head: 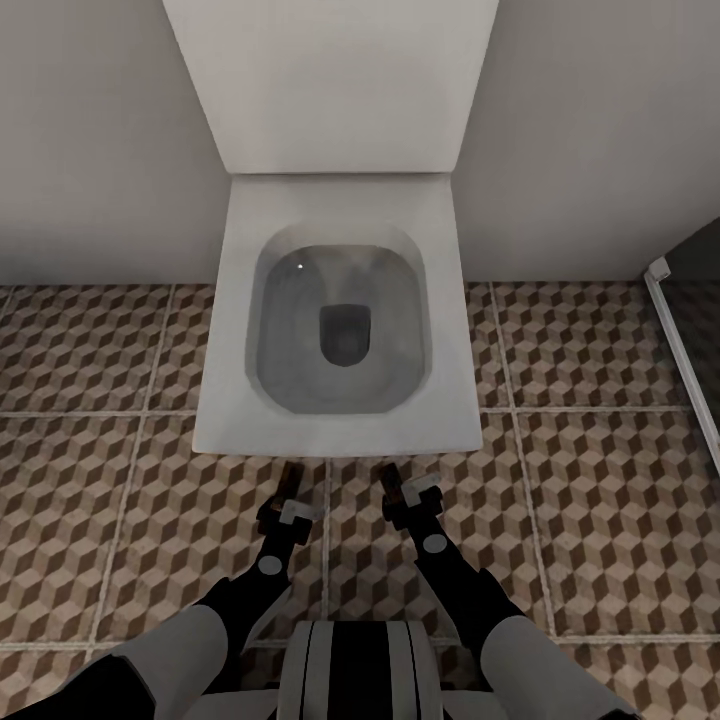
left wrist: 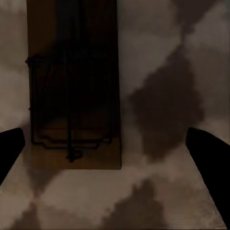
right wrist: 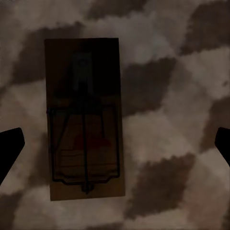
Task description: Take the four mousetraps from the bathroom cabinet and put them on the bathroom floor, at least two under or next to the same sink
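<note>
Two brown mousetraps lie flat on the cube-patterned bathroom floor (head: pixel 600 500), just in front of the toilet. One mousetrap (head: pixel 291 477) (left wrist: pixel 72 86) is under my left gripper (head: pixel 287 508) (left wrist: pixel 115 158), which is open with its dark fingertips (left wrist: pixel 9 148) wide apart and off the board. The other mousetrap (head: pixel 391 479) (right wrist: pixel 85 120), showing a red mark, is beneath my right gripper (head: pixel 412 500) (right wrist: pixel 115 151), also open with nothing between its fingers. The cabinet and the sink are out of view.
A white toilet (head: pixel 340 430) with its lid up stands against the pale wall straight ahead, its front rim just beyond both traps. At the right edge is a dark panel with a white frame (head: pixel 685 350). Tiled floor extends to either side.
</note>
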You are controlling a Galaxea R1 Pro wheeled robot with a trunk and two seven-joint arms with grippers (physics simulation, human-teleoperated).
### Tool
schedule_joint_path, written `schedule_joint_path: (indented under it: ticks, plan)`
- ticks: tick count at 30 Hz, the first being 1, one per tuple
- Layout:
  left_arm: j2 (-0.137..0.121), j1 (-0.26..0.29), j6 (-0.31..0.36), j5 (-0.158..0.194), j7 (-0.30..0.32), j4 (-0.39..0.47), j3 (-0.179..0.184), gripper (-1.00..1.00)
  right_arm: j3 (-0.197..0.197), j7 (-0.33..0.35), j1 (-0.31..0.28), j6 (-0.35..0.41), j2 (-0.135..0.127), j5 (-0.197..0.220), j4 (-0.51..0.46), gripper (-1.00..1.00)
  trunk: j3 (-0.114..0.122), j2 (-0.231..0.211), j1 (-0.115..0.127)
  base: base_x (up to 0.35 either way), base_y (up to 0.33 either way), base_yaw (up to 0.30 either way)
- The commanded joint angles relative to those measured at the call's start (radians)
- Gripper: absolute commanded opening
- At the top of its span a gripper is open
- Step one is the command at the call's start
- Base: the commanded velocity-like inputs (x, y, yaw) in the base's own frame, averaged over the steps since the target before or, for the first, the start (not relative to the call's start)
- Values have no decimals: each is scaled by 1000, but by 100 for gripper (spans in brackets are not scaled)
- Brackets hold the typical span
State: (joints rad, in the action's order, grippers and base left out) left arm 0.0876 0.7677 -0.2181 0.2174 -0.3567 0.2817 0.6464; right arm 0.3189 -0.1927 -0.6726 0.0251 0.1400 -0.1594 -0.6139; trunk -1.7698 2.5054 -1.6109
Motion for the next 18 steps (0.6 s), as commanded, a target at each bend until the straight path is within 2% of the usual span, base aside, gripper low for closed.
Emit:
schedule_joint_path:
  ticks: [1,18]
  plan:
    - [0,1,-4,10,-5,-1,9,100,3,-7,-1,3,0,-8,0,100,0,0,0,0,0,0]
    - [0,1,-3,10,-5,-1,9,100,3,-7,-1,3,0,-8,0,100,0,0,0,0,0,0]
